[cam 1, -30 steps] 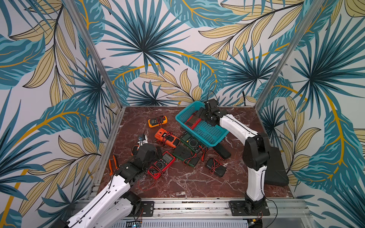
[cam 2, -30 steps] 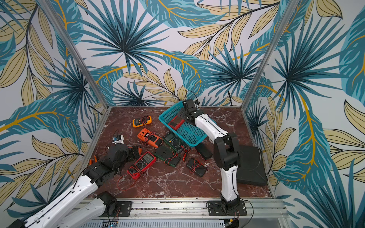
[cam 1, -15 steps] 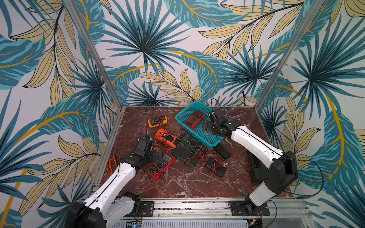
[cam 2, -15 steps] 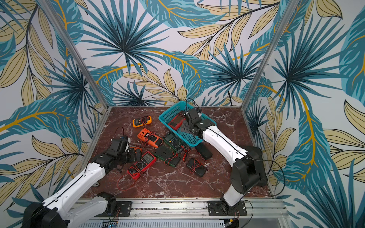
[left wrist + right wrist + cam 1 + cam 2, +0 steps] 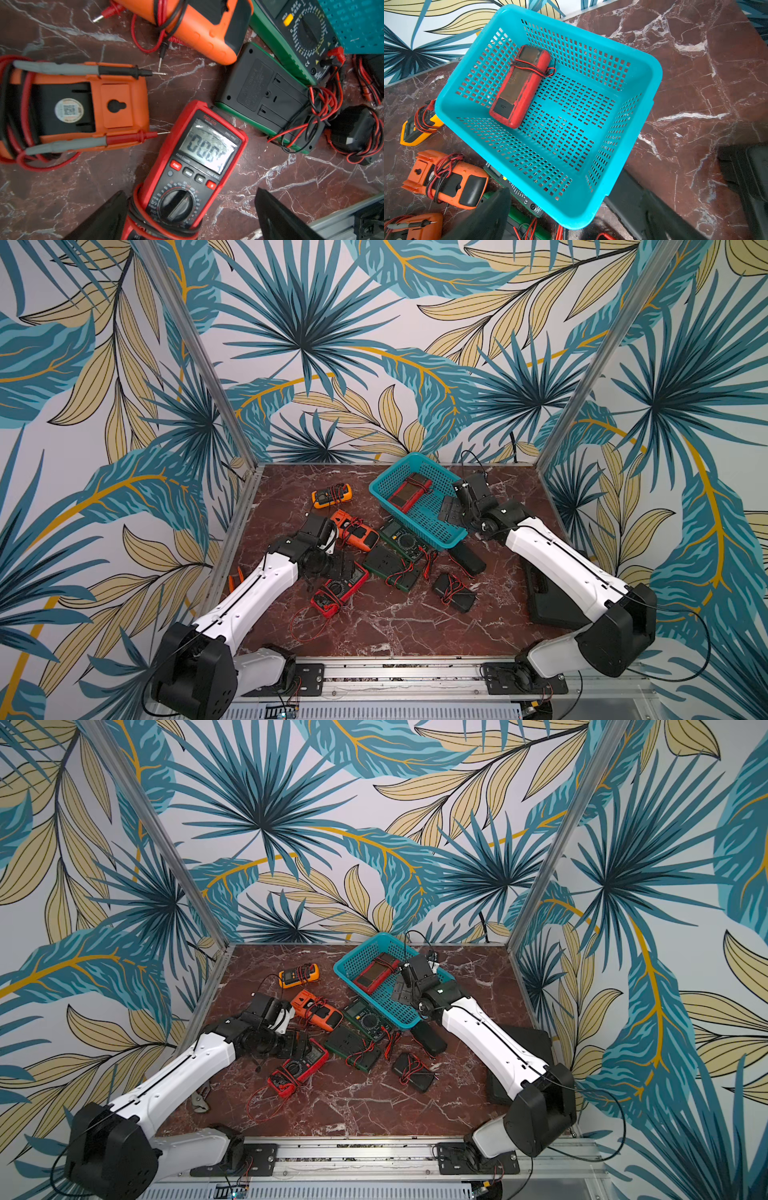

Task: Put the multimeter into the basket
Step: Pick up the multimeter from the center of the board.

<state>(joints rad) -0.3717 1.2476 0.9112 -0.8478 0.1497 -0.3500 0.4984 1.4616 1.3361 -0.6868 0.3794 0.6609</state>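
Note:
The teal basket (image 5: 376, 488) (image 5: 340, 969) (image 5: 653, 83) stands at the back of the table, and a red multimeter (image 5: 409, 489) (image 5: 374, 973) (image 5: 519, 87) lies inside it. A second red multimeter (image 5: 338, 591) (image 5: 297, 1069) (image 5: 194, 162) lies face up on the marble with its leads wound round it. My left gripper (image 5: 343, 568) (image 5: 300, 1046) (image 5: 191, 220) hangs open just above it, one finger on each side of its dial end. My right gripper (image 5: 452, 511) (image 5: 401, 992) (image 5: 571, 218) is open and empty over the basket's near right corner.
Around the basket lie a yellow meter (image 5: 332, 495), an orange one (image 5: 355, 531), a dark green one (image 5: 401, 537), a green one face down (image 5: 388, 568) and a small black one (image 5: 453, 591). A black case (image 5: 544, 597) sits at the right edge, orange pliers (image 5: 235, 578) at the left.
The right arm has folded down low and its gripper has drawn back from over the basket's middle to its near right corner. The left arm has stretched out lower over the red multimeter. Both grippers stay open.

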